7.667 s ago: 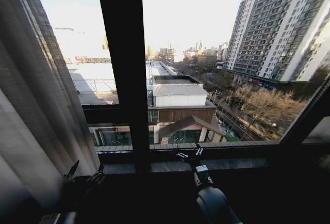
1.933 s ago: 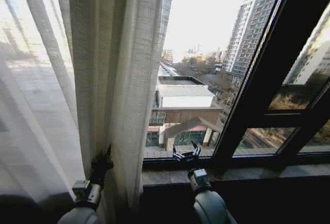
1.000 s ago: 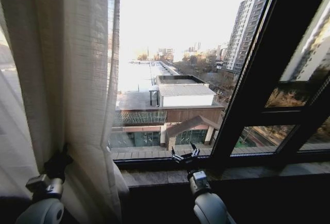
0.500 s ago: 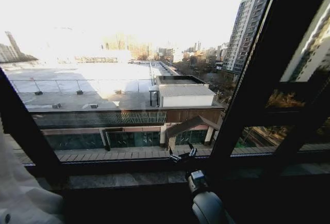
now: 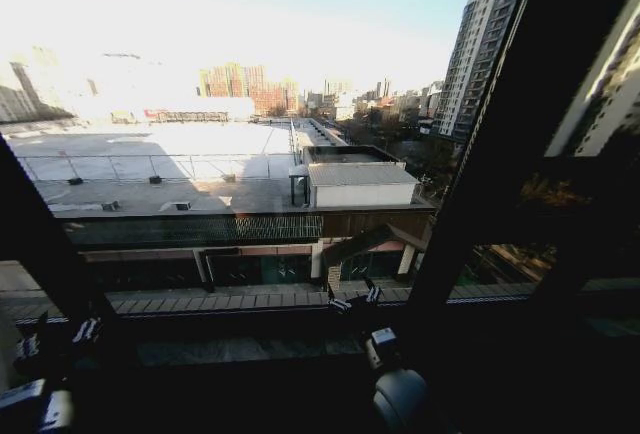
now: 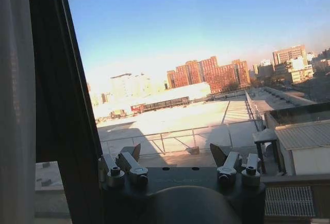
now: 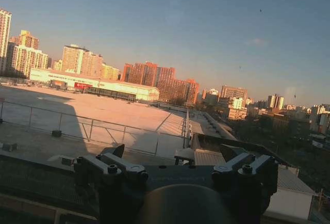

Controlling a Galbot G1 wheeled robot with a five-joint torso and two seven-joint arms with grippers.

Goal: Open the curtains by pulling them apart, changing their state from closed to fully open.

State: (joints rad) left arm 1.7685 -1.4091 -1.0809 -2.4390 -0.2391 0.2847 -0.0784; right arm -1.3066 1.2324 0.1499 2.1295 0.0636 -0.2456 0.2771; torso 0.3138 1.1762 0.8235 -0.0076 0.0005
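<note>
A strip of the curtains (image 6: 13, 105) shows in the left wrist view as sheer white fabric, hanging beyond a dark frame bar (image 6: 62, 110). My left gripper (image 6: 177, 154) is open with nothing between its fingers and stands apart from the fabric. In the head view the left gripper (image 5: 58, 337) sits low at the left, before the window sill. My right gripper (image 5: 352, 297) is held low at the middle of the window, near the sill, and it is open and empty, as the right wrist view (image 7: 172, 154) also shows.
A slanting dark frame bar (image 5: 40, 244) crosses the window on the left and a thick one (image 5: 490, 144) on the right. The dark sill (image 5: 250, 349) runs below the glass. Outside lie rooftops and tall buildings.
The bunched curtain has slid left out of the head view. My left gripper, which was at the fabric a second ago, now stands open and free of it. The right arm has stayed put.
</note>
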